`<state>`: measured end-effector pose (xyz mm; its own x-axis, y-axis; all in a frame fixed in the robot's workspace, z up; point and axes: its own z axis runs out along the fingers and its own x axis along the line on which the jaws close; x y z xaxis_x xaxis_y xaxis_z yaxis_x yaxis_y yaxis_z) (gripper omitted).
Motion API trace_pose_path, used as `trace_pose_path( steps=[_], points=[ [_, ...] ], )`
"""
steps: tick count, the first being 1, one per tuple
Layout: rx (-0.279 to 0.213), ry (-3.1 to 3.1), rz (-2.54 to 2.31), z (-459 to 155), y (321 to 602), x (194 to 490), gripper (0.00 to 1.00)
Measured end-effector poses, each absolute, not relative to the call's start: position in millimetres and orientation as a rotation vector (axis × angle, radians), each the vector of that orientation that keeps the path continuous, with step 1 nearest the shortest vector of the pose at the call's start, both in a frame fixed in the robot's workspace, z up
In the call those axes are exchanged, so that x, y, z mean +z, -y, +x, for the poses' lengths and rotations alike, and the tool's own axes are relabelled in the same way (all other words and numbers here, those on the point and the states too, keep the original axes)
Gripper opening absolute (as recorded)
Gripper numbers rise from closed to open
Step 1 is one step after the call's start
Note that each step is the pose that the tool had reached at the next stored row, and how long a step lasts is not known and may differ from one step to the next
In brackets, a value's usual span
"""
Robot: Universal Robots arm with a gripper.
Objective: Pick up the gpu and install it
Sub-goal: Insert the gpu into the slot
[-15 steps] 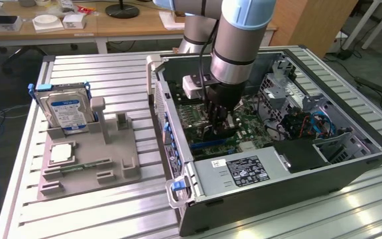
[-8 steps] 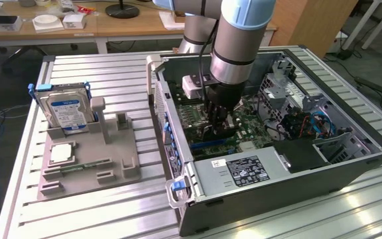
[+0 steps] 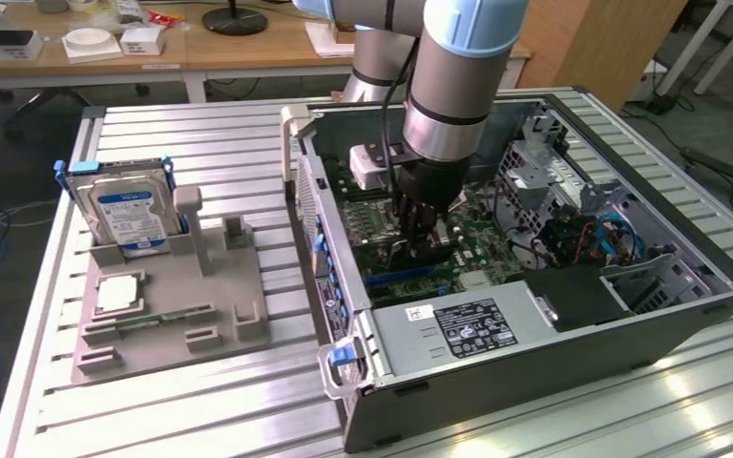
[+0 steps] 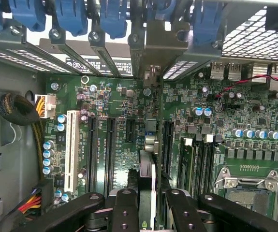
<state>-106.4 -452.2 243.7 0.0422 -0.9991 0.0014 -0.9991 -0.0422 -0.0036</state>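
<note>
Inside the open computer case (image 3: 672, 329), my gripper (image 3: 415, 250) reaches down over the green motherboard (image 3: 475, 243). It is shut on the gpu (image 4: 147, 186), a thin dark card seen edge-on between the black fingers (image 4: 124, 212). The card stands upright over the motherboard (image 4: 119, 104), in line with the long black expansion slots (image 4: 110, 145) and between two of them. Its silver bracket (image 4: 153, 46) reaches the rear slot openings under the blue latches (image 4: 112, 17). Whether the card's edge sits in a slot is hidden.
On the exterior view's left a grey fixture (image 3: 220, 324) holds a silver hard drive with a blue label (image 3: 125, 212), a CPU chip (image 3: 118, 294) and a RAM stick (image 3: 163, 318). The power supply (image 3: 462, 329) and drive cage (image 3: 557, 186) crowd the case. A CPU socket (image 4: 247, 186) lies beside the slots.
</note>
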Motion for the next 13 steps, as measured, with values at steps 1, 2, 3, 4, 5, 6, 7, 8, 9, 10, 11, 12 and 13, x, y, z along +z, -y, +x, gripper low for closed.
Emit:
trace_pose_path(
  steps=[1,2,3,4,5,6,7,8,9,10,11,12,13],
  points=[
    [-0.005,-2.173,-2.267,-106.4,452.2,243.7,0.27],
    [-0.005,-2.173,-2.267,-106.4,452.2,243.7,0.27],
    [-0.006,-2.173,-2.267,-106.3,452.2,243.7,0.27],
    [-0.007,-2.172,-2.266,-106.3,452.2,243.7,0.27],
    [-0.010,-2.171,-2.265,-106.3,452.2,243.7,0.27],
    [-0.011,-2.171,-2.265,-106.3,452.2,243.7,0.27],
    [-0.011,-2.171,-2.265,-106.3,452.2,243.7,0.27],
    [-0.011,-2.171,-2.264,-106.3,452.2,243.7,0.27],
    [-0.011,-2.171,-2.264,-106.3,452.2,243.7,0.27],
    [-0.011,-2.171,-2.264,-106.3,452.2,243.7,0.27],
    [-0.011,-2.171,-2.264,-106.3,452.2,243.7,0.27],
    [-0.011,-2.171,-2.264,-106.3,452.2,243.7,0.27],
    [-0.011,-2.171,-2.264,-106.7,452.2,243.7,0.27]
  ],
)
